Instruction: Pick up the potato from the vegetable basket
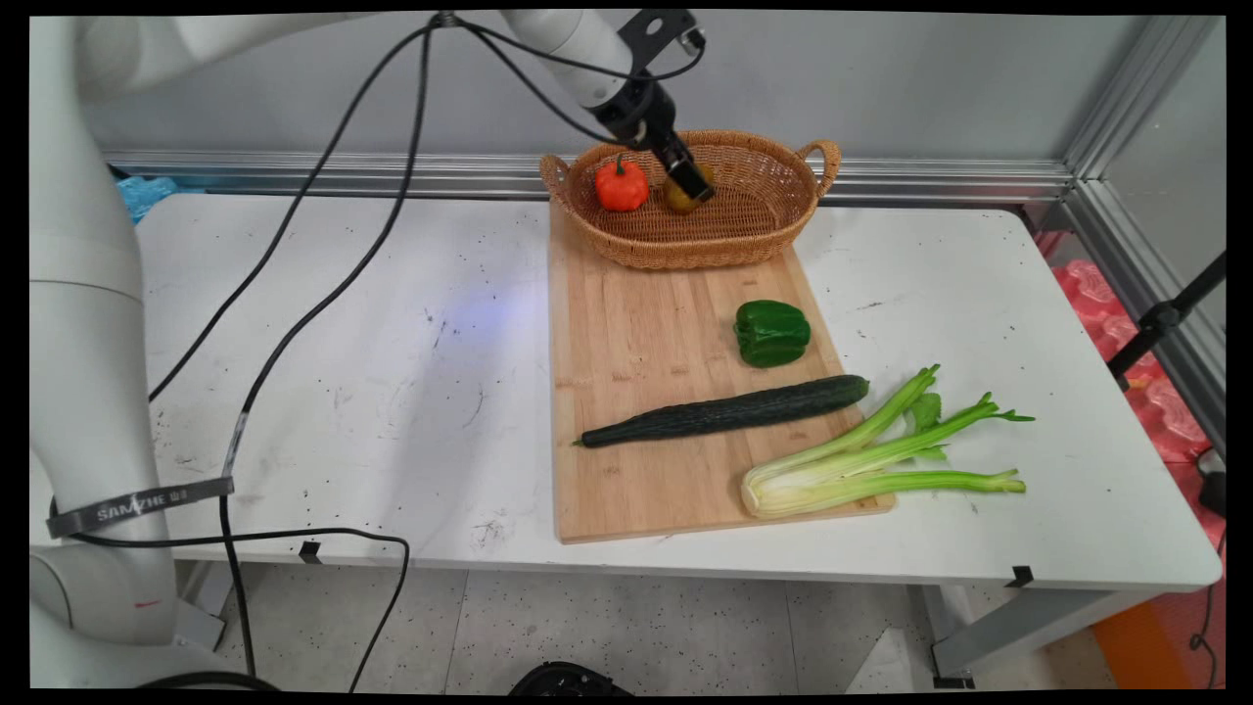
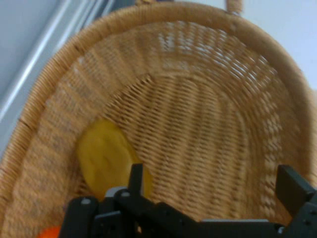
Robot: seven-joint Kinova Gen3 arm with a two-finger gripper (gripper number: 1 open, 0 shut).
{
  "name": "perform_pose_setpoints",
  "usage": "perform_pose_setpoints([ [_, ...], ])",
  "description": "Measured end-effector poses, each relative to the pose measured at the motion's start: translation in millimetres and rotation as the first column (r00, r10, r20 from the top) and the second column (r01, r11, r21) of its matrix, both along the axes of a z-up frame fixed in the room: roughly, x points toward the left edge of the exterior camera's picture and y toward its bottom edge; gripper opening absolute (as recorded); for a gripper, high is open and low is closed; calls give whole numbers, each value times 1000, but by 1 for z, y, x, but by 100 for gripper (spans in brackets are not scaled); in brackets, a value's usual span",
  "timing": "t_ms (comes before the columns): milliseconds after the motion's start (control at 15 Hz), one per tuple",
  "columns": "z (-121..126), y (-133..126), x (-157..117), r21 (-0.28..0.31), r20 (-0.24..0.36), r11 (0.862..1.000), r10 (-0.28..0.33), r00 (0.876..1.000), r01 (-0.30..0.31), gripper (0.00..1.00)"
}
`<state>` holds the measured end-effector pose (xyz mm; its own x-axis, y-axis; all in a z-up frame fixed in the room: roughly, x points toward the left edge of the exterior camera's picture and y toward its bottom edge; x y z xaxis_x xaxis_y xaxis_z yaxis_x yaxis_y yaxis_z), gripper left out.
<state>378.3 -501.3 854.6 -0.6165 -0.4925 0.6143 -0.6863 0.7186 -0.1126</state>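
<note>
- The claw [image 1: 693,184] reaches down into the wicker basket [image 1: 759,227], its fingers spread apart and gripping nothing.
- A yellow fruit [image 2: 104,158] lies on the basket floor just beside one finger [image 2: 137,179]; an orange pumpkin [image 1: 622,185] sits near it.
- On the cutting board [image 1: 636,343] atop the white worktop [image 1: 392,372] lie a green pepper [image 1: 771,333], a cucumber [image 1: 724,411] and celery [image 1: 871,455].
</note>
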Motion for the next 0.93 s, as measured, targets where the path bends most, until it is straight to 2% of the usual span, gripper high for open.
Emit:
perform_pose_setpoints([
  [400, -16, -49, 5, -23, -13, 999, 35, 999, -35, 100],
  [933, -37, -77, 16, -12, -18, 998, 65, 998, -65, 100],
])
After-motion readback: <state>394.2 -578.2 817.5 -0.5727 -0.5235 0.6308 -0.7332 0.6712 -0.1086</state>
